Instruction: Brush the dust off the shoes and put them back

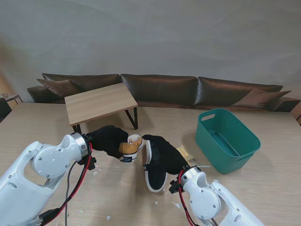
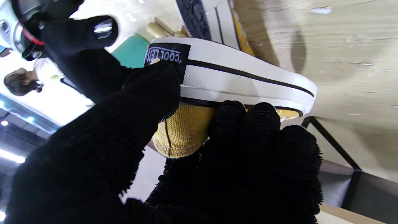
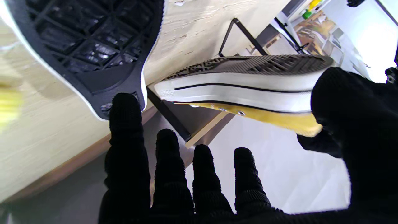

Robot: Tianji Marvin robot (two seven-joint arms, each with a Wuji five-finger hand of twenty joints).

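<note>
My left hand [image 1: 107, 139], in a black glove, is shut on the heel end of a yellow canvas shoe [image 1: 132, 148] with a white sole and holds it off the table. The left wrist view shows the thumb and fingers of that hand [image 2: 217, 174] clamped around the shoe [image 2: 236, 77]. A second shoe [image 1: 155, 178] lies on its side on the table, black sole showing. My right hand [image 1: 162, 153] hovers over it, and its fingers [image 3: 180, 174] are spread with nothing in them. The held shoe [image 3: 242, 84] hangs just beyond them.
A teal plastic basket [image 1: 228, 139] stands to the right. A small wooden bench [image 1: 99, 102] sits behind the shoes, with a brown sofa [image 1: 160, 89] along the wall. A yellowish object [image 1: 185, 153] lies by the right hand. Small white scraps [image 1: 177, 205] dot the table.
</note>
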